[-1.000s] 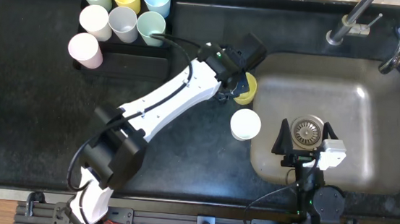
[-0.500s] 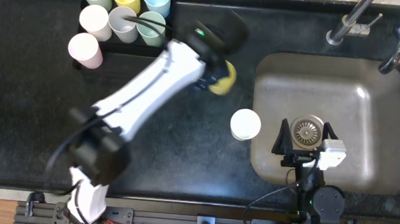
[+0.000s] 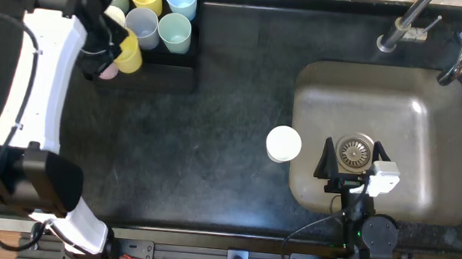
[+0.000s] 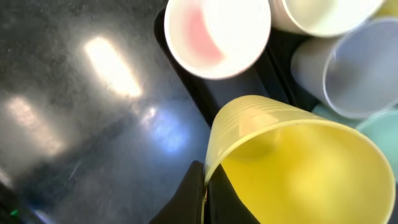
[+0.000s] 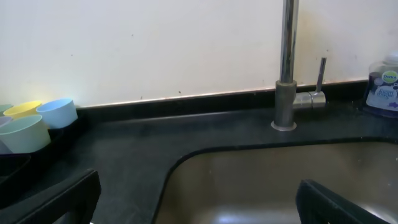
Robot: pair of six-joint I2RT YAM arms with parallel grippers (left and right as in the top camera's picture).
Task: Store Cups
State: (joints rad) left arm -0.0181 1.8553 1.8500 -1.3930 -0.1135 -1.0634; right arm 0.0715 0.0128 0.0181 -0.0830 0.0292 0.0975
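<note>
Left arm has swung the yellow cup (image 3: 127, 53) from the sink's edge to the black tray (image 3: 169, 75)

Left gripper (image 4: 205, 196) is pinched tight on the yellow cup's rim, one finger inside and one outside. It holds the cup over the tray beside the pink cup (image 4: 217, 34), probably to seat it there. A white cup (image 3: 283, 143) waits on the counter (image 3: 211, 161). Right gripper (image 3: 352, 159) hangs spread wide and empty over the sink (image 3: 434, 105)

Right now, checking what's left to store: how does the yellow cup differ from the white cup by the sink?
The yellow cup is held tilted in the left gripper; the white cup stands free on the counter. The yellow cup is at the cup tray; the white cup is beside the sink. Neither sits in the tray yet.
</note>
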